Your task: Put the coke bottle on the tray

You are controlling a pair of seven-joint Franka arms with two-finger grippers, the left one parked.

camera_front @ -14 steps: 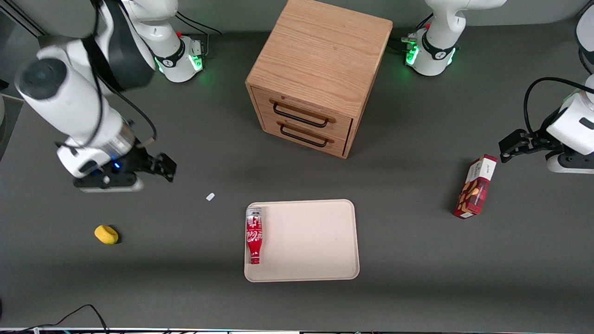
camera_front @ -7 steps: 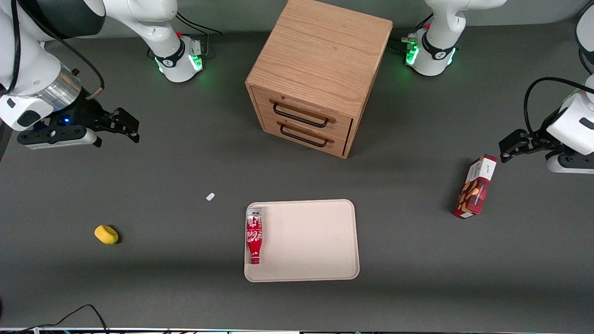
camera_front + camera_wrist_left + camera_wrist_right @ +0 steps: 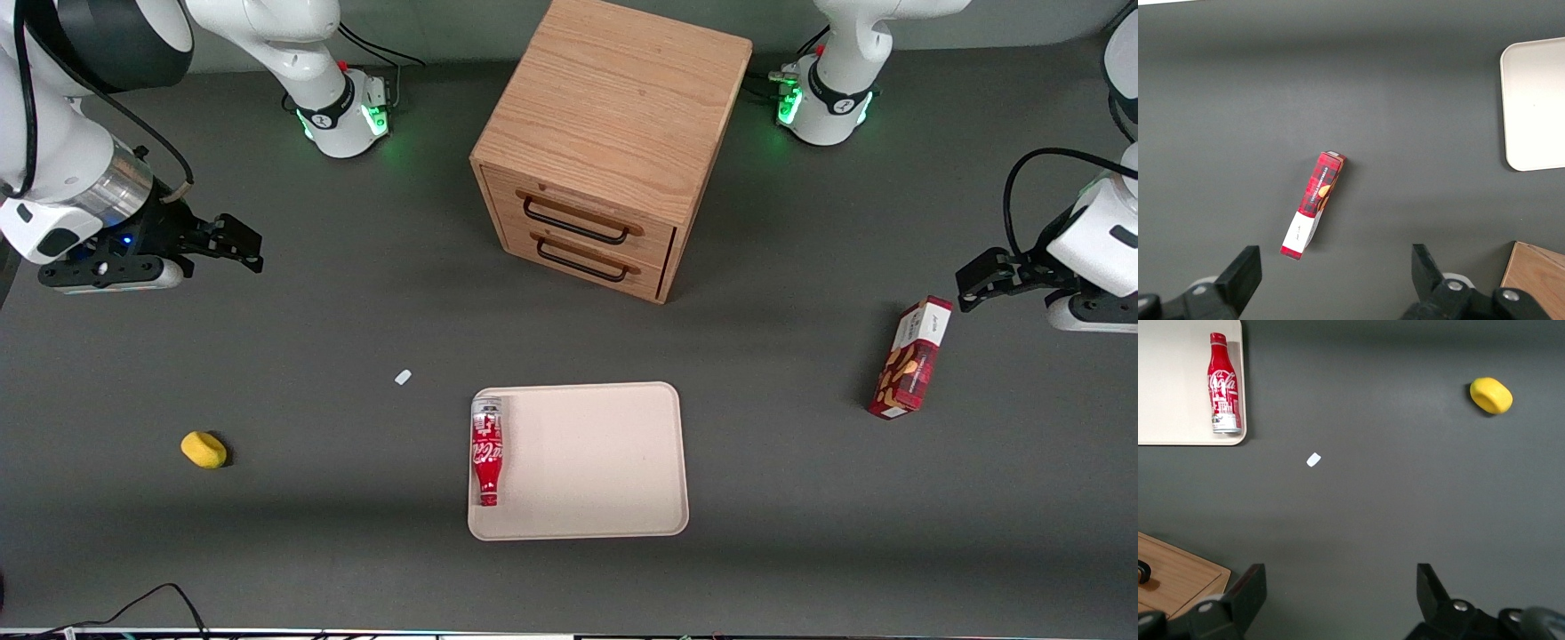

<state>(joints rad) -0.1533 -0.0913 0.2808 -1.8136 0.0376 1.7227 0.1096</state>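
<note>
The coke bottle (image 3: pixel 486 452) lies on its side on the beige tray (image 3: pixel 596 462), along the tray edge toward the working arm's end, silver base pointing away from the front camera. It also shows in the right wrist view (image 3: pixel 1224 384), lying on the tray (image 3: pixel 1178 387). My gripper (image 3: pixel 242 244) is open and empty, raised above the table toward the working arm's end, well away from the tray. In the right wrist view the gripper (image 3: pixel 1341 587) has its jaws wide apart over bare table.
A wooden two-drawer cabinet (image 3: pixel 609 142) stands farther from the front camera than the tray. A yellow sponge-like object (image 3: pixel 204 449) and a small white scrap (image 3: pixel 403 377) lie on the table. A red snack box (image 3: pixel 911 358) lies toward the parked arm's end.
My gripper has moved up and away from the tray toward the working arm's end of the table, staying open. The bottle has not moved.
</note>
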